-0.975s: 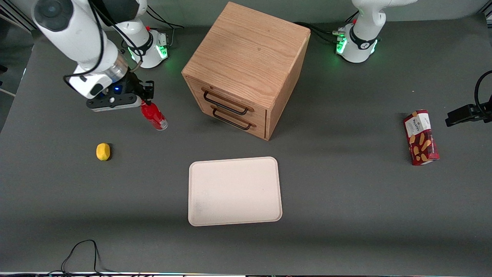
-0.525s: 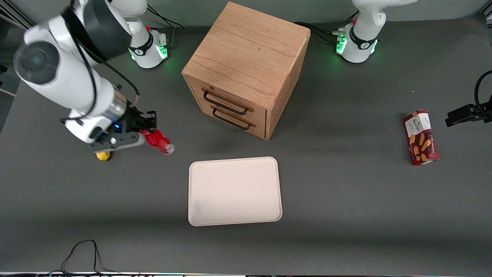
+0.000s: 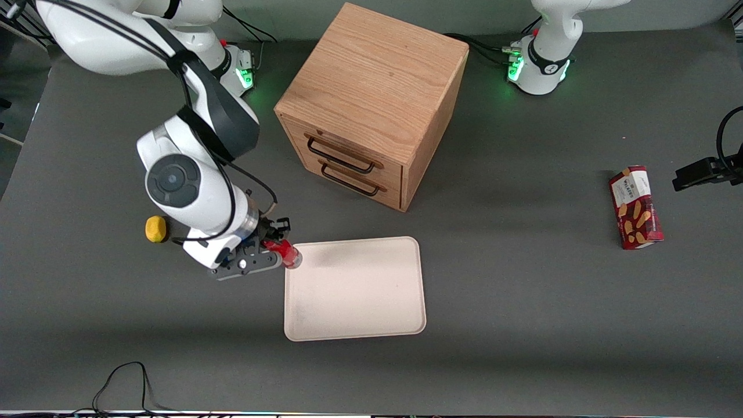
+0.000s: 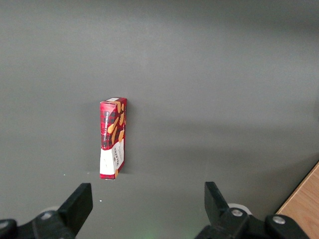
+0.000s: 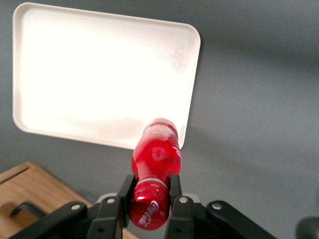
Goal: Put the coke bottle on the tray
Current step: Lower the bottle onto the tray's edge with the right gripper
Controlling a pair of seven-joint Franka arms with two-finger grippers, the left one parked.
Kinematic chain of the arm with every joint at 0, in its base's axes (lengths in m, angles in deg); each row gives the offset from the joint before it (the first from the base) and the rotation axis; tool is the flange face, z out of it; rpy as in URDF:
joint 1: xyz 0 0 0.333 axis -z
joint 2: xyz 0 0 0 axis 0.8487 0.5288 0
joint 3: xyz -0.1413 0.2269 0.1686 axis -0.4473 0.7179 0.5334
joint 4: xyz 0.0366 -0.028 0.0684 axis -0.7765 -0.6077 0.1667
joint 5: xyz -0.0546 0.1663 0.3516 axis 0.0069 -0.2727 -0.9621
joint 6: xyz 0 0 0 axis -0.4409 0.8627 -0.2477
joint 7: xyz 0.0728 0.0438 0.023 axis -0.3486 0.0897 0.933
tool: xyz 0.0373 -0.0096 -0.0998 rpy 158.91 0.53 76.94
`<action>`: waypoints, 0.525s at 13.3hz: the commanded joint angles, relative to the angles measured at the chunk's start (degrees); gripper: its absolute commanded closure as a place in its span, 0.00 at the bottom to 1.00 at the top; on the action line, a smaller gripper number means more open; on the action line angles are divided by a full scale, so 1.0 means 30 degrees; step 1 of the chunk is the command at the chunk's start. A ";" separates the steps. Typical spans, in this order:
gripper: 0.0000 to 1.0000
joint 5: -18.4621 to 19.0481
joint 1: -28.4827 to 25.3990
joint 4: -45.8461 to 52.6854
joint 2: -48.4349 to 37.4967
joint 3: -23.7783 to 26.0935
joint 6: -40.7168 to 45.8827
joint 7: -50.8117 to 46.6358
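Coke bottle [image 3: 284, 252] was held clamped near its cap between the fingers of the right gripper [image 3: 268, 248], carried in the air at the corner of the cream tray [image 3: 354, 288] nearest the working arm's end and the drawers; in the wrist view the bottle [image 5: 155, 159] was seen hanging just over the tray's rim [image 5: 192, 94], silvery base pointing down toward it. The tray surface was bare, with nothing seen between bottle and tray. A wooden two-drawer cabinet [image 3: 371, 104] stood farther from the front camera than the tray, a yellow lemon [image 3: 155, 229] lay near the gripper toward the working arm's end, and a red Walkers snack box [image 3: 635, 207] lay toward the parked arm's end. Half a second earlier the bottle had been held beside the lemon, well apart from the tray; the lemon, then partly covered by the gripper, was now fully shown.
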 commanded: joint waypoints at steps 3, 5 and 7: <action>0.85 0.1556 -0.0143 -0.0446 0.1452 0.0276 -0.1659 -0.1624; 0.85 0.1703 -0.0143 -0.1120 0.1482 0.0247 -0.2069 -0.2357; 0.85 0.1819 -0.0114 -0.1795 0.1482 0.0217 -0.2569 -0.2740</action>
